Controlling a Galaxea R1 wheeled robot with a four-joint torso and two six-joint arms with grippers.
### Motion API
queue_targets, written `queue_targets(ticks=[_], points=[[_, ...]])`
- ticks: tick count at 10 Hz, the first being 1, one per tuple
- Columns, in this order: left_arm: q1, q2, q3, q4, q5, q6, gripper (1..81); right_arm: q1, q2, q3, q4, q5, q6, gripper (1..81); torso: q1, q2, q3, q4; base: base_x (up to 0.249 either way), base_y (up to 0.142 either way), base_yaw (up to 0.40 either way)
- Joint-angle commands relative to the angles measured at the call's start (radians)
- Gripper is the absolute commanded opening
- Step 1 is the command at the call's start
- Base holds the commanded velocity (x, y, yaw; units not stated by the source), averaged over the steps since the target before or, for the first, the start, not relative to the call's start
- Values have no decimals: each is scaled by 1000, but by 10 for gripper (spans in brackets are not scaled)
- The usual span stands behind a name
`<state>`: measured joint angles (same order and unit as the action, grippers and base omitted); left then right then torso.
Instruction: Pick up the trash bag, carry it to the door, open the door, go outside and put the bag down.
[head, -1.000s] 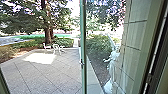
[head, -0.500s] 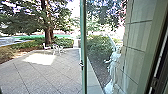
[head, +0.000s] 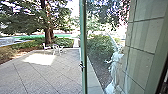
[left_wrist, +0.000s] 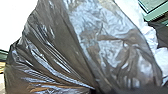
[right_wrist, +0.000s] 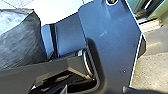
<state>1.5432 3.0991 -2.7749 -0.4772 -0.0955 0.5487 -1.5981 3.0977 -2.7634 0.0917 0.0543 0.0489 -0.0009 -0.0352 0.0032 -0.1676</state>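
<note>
The trash bag (left_wrist: 57, 47), dark, shiny and partly see-through with pale contents, hangs close to the camera in the left wrist view. Its creases gather at my left gripper (left_wrist: 93, 90), which is shut on it. Part of the same dark plastic, the trash bag (right_wrist: 22, 37), appears in the right wrist view beside robot parts. The door's green upright edge (head: 83, 45) crosses the head view, with a small metal latch (head: 81, 65) on it. Left of that edge the way onto the yard stands open.
Paved yard (head: 42, 75) stretches ahead, with white chairs (head: 58, 49) and a large tree (head: 48, 32) beyond. Through the glass on the right, a white statue (head: 115, 67) stands beside a stone wall (head: 140, 40). Bushes (head: 100, 46) grow behind the statue.
The head camera has moved slightly: the dark frame at the right has slid toward the picture's edge, more stone wall shows, and the frame at the lower left has left the picture.
</note>
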Motion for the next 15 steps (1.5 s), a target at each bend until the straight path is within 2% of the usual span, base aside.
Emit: queue_targets(ticks=[1,15], points=[[-61,4,1,8,57,5,10,57,6,7,3,-44,-1,811,1,0,0,0,93,0,0],[-61,4,1,8,57,5,10,57,9,7,3,-44,-1,811,1,1,0,0,94,0,0]])
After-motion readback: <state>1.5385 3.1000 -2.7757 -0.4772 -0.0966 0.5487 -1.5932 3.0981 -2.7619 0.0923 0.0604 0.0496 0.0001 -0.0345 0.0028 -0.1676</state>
